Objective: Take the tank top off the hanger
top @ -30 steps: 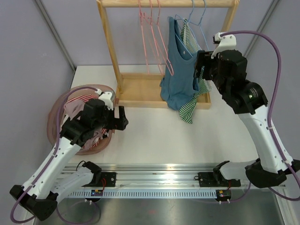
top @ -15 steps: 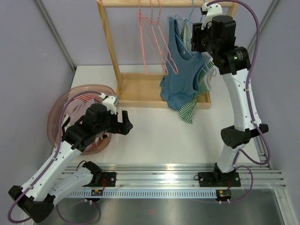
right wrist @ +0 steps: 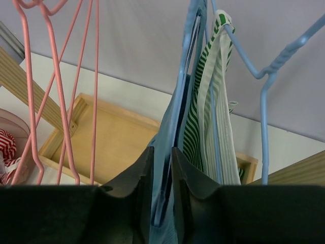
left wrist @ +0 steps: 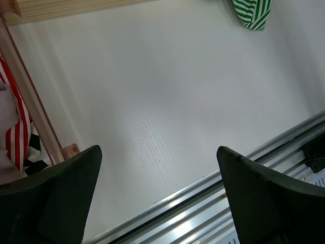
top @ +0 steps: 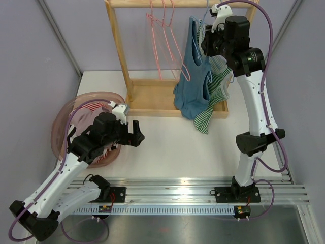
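A blue tank top (top: 192, 76) hangs on a light blue hanger (right wrist: 195, 20) from the wooden rack's top bar (top: 177, 3). My right gripper (top: 205, 44) is raised to the top's shoulder. In the right wrist view its jaws (right wrist: 162, 155) press from both sides on the blue strap (right wrist: 170, 127) and the hanger wire inside it. My left gripper (top: 137, 133) hovers open over the bare table, nothing between its fingers (left wrist: 61, 188).
A green-striped top (top: 208, 114) hangs on a second blue hanger (right wrist: 264, 91) just right of the blue one. Pink empty hangers (top: 165, 40) hang to the left. The rack's wooden base tray (top: 152, 96) lies below. A pink basket (top: 63, 119) of clothes sits at left.
My right arm moved from beside the tops to the hanger's shoulder and its jaws closed in on the blue strap. The left arm shifted slightly right.
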Motion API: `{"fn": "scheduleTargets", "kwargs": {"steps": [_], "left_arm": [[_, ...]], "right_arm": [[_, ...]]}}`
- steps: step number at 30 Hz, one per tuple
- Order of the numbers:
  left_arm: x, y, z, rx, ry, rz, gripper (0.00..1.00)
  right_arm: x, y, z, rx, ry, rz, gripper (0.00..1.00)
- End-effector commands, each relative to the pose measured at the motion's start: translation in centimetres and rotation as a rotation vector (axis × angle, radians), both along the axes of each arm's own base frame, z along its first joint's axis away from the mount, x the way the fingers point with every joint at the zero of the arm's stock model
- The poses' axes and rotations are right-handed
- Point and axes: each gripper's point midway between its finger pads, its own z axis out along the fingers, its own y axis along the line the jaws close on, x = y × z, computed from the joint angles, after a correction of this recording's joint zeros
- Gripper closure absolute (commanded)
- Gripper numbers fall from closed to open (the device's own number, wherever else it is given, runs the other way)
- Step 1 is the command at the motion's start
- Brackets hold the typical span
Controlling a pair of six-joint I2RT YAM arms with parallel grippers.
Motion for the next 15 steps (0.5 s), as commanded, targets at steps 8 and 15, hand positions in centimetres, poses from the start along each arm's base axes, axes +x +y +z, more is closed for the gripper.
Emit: {"fn": "scheduleTargets", "kwargs": {"steps": [8, 15], "left_arm": [[0.1, -0.7, 0.9, -0.025, -0.036, -0.036, 0.01], [0.2, -0.6, 0.9, -0.024, -0.038, -0.028, 0.01]], "right_arm": [[0.8, 1.0, 2.2, 0.084, -0.062, 0.027, 0.85], [0.6, 1.6, 3.6, 0.173, -0.086, 0.029, 1.00]]}}
